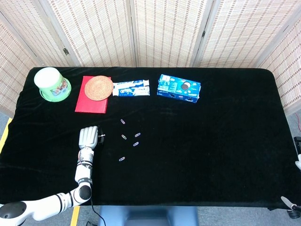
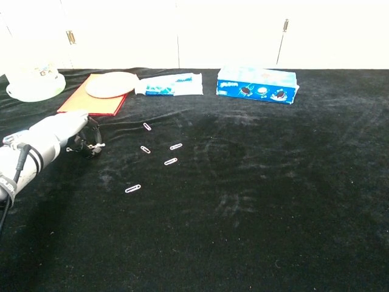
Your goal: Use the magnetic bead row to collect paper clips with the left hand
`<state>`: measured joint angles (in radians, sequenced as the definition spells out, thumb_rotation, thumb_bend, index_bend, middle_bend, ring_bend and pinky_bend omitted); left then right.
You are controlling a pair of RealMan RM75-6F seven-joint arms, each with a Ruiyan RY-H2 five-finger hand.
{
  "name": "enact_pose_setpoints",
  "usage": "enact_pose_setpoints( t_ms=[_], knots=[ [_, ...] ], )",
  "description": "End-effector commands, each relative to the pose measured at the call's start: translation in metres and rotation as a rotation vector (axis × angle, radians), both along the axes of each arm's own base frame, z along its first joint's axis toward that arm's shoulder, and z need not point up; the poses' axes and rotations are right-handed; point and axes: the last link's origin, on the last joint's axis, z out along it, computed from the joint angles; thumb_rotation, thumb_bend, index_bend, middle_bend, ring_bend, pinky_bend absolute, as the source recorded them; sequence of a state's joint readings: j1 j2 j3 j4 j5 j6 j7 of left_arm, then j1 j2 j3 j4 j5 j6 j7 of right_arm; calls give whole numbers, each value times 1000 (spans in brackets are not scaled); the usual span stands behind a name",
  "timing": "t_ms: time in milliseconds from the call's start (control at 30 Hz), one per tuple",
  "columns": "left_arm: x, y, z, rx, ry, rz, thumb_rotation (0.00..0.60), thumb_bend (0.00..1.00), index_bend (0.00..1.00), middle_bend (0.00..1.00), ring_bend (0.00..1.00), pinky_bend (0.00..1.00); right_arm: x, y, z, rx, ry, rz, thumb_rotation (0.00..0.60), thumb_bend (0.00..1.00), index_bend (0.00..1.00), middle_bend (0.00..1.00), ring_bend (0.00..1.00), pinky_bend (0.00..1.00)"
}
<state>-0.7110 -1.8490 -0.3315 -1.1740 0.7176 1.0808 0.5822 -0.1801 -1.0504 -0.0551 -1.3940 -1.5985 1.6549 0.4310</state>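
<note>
left robot hand (image 1: pixel 88 138) low over the table (image 1: pixel 221 136), fingers curled, maybe holding the bead row (image 2: pixel 91 146) | clips (image 1: pixel 124 137) lie just right of it | right robot hand partly seen at the right edge

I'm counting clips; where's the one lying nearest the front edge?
In the head view, that paper clip lies left of centre, right of the left hand, in front of the other four clips.

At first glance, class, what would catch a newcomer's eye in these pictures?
The blue box at the back of the black table, and the red mat with a woven coaster on it to its left. Nearer the front, the left hand lies beside scattered paper clips.
</note>
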Motion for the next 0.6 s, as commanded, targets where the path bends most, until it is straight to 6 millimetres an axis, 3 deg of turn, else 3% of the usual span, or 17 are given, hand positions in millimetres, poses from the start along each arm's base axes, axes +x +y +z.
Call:
enact_pose_setpoints(
  t_ms=[33, 267, 600],
  knots=[
    [0, 0, 2, 6, 4, -4, 600, 529, 679, 1000, 1000, 1000, 0, 0, 0, 0, 0, 1, 600, 104, 0, 0, 0, 0],
    [6, -6, 13, 49, 11, -35, 600, 556, 778, 1000, 1000, 1000, 1, -1, -2, 6, 4, 2, 600, 104, 0, 0, 0, 0],
    [30, -23, 27, 52, -80, -81, 600, 556, 784, 1000, 1000, 1000, 2, -1, -3, 13, 4, 5, 600, 104, 0, 0, 0, 0]
  ],
)
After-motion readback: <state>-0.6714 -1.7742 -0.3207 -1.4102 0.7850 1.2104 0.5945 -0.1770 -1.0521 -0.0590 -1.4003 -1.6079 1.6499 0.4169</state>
